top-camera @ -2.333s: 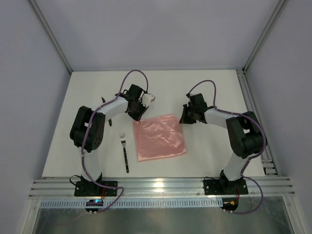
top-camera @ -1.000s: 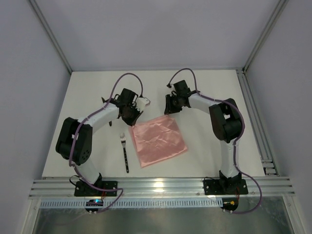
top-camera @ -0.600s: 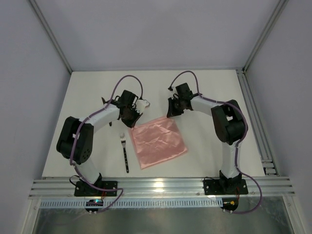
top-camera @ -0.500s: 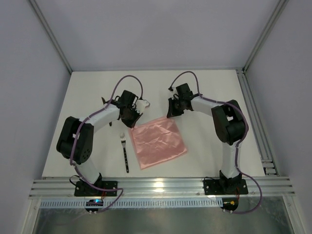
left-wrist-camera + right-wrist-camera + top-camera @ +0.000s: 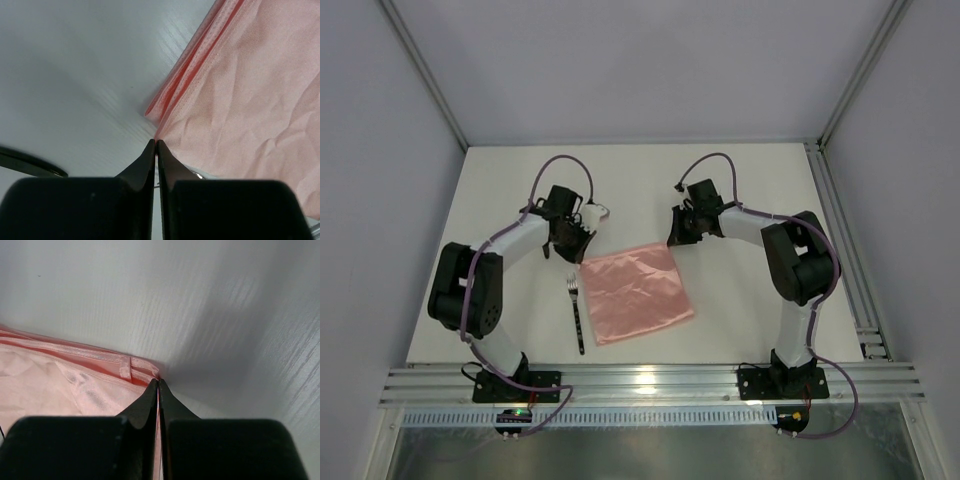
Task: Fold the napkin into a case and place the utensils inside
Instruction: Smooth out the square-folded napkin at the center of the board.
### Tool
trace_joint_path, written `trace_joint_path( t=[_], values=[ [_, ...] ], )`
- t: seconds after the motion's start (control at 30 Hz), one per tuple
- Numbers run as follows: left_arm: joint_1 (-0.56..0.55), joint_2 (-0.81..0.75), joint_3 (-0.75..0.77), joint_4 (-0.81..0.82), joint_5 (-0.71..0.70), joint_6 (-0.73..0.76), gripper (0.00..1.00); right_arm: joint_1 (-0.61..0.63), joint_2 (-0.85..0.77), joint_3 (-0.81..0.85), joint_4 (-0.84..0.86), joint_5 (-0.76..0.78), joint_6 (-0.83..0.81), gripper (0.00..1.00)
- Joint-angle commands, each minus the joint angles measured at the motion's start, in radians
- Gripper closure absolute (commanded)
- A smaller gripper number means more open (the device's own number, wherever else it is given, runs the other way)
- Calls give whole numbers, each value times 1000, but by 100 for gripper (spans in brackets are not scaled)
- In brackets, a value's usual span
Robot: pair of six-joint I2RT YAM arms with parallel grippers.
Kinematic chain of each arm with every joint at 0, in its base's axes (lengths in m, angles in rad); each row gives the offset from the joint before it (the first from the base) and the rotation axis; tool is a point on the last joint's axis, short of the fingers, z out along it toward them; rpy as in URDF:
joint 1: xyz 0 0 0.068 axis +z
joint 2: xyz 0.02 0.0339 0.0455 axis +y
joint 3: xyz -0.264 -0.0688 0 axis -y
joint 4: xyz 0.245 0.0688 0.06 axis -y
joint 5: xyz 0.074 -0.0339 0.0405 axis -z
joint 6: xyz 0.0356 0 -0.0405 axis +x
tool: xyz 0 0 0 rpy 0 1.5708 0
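On the left side of the pale desk (image 5: 740, 190), the left arm rises from its base at the near edge, bends at a dark elbow, and sends its white forearm away and to the right. Its wrist tips down, so the left tool (image 5: 577, 252) points at the napkin's far left corner. In the wrist view its two black fingers (image 5: 145, 160) are pressed together with no gap, and the tips pinch that corner, where the cloth gathers into small ridges.

Just right of this arm, a fork (image 5: 577, 314) lies on the desk, tines pointing away. It sits beside the napkin's left edge without touching it.

The napkin (image 5: 635, 292) lies spread flat in the middle of the desk, between the two arms. It is a pink, slightly creased square, turned a little askew.

On the right, the right arm stands up from its base and folds at the elbow. Its forearm reaches left and away, with the wrist angled down. The right tool (image 5: 676, 237) is fully closed too, with its tips meeting on the hemmed far right corner of the napkin.
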Motion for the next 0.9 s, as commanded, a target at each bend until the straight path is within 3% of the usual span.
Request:
trace_joint_path(
  t=[0.0,0.47,0.63,0.87],
  values=[
    [5,-15,-19,15,40,26,96,-5,-31,-16,29,11,11,96],
    [5,89,64,87,58,22,91,-6,-40,13,-15,34,-13,96],
    [5,69,66,89,61,20,91,-6,-113,16,-63,144,-20,75],
    [5,54,70,87,66,22,91,-6,-189,23,-95,140,-41,74]
  ],
)
